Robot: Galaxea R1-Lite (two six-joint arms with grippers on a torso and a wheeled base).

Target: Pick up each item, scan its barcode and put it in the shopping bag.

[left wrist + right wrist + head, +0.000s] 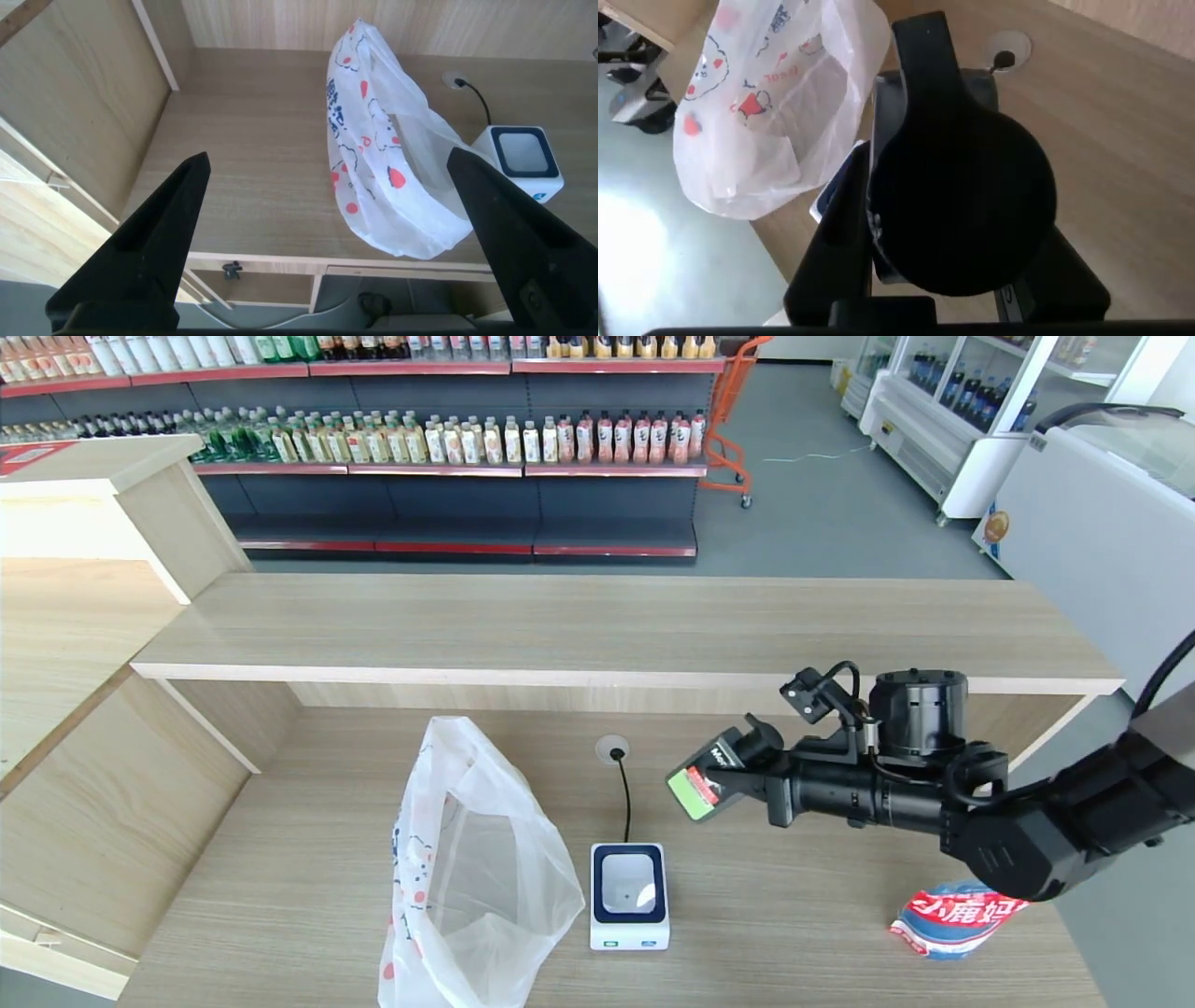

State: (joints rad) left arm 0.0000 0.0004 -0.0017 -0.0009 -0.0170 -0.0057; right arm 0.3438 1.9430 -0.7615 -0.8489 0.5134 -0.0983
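Wooden checkout counter (803, 915) fills the foreground, with shelves of bottles (448, 439) across the aisle behind. Above the counter, the right gripper (724, 775) is clamped on a small dark item (695, 791) with a green and red label, held clear of the surface. Below that gripper and toward the robot's left sits the white scanner (629, 894), its black cable (625, 798) running to a hole in the counter. Farther left of it stands the open shopping bag (471, 877). A red and blue snack packet (952, 919) lies under the right arm. The left gripper (327, 187) hangs with its fingers (159, 243) wide apart, the bag just beyond them.
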